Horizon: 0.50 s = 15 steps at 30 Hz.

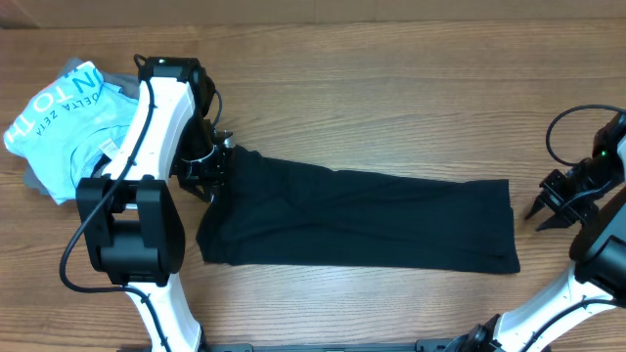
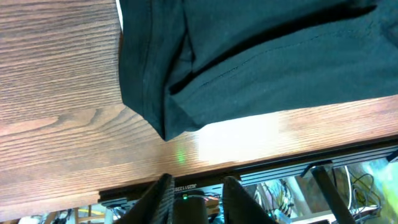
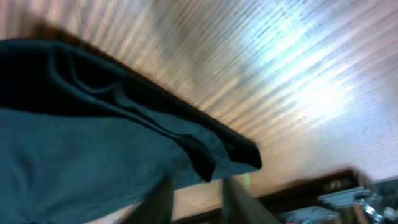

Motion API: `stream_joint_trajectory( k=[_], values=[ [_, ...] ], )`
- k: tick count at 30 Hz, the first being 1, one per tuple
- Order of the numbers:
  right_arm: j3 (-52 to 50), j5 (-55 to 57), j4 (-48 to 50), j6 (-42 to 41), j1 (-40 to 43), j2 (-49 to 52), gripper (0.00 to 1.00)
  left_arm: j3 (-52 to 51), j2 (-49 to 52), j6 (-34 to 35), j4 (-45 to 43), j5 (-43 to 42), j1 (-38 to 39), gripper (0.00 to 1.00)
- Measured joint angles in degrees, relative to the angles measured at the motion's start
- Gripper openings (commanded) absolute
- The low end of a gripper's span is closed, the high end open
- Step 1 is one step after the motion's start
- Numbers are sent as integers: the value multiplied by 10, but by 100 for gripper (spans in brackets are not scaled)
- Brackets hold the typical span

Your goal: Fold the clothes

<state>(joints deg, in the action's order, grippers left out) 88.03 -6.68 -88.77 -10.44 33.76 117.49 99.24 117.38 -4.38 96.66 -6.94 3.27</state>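
Observation:
The clothes, a black T-shirt (image 1: 362, 220), lie flat as a long folded strip across the middle of the wooden table. My left gripper (image 1: 217, 161) hovers at the strip's upper left end. In the left wrist view its fingers (image 2: 165, 196) stand apart with nothing between them, and the shirt's corner (image 2: 249, 56) lies beyond them. My right gripper (image 1: 548, 207) is just off the strip's right edge, open and empty. The right wrist view is blurred; the shirt's folded edge (image 3: 81, 155) sits above the gap of that gripper (image 3: 196, 186).
A light blue shirt with white lettering (image 1: 64, 122) lies bunched at the far left on a grey garment (image 1: 39, 184), behind the left arm. A black cable (image 1: 562, 127) loops above the right arm. The table's front edge (image 2: 186, 171) is well away from the left fingers.

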Motion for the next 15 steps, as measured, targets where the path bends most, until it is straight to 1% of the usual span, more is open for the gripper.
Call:
stream_joint_trajectory(
  k=[3, 5, 6, 7, 13, 15],
  values=[
    [0, -20, 35, 8, 0, 0, 34, 0, 0, 0, -1, 0, 0, 30],
    [0, -60, 68, 26, 0, 0, 34, 0, 0, 0, -8, 0, 0, 31],
    [0, -84, 84, 38, 0, 0, 34, 0, 0, 0, -18, 1, 0, 33],
    [0, -124, 113, 54, 0, 0, 34, 0, 0, 2, -38, 2, -1, 38],
    [1, -276, 208, 93, 0, -2, 34, -1, 0, 13, -116, 2, -10, 47],
    [1, -311, 228, 103, 0, -9, 34, -2, 0, 14, -135, 3, -12, 48]
  ],
)
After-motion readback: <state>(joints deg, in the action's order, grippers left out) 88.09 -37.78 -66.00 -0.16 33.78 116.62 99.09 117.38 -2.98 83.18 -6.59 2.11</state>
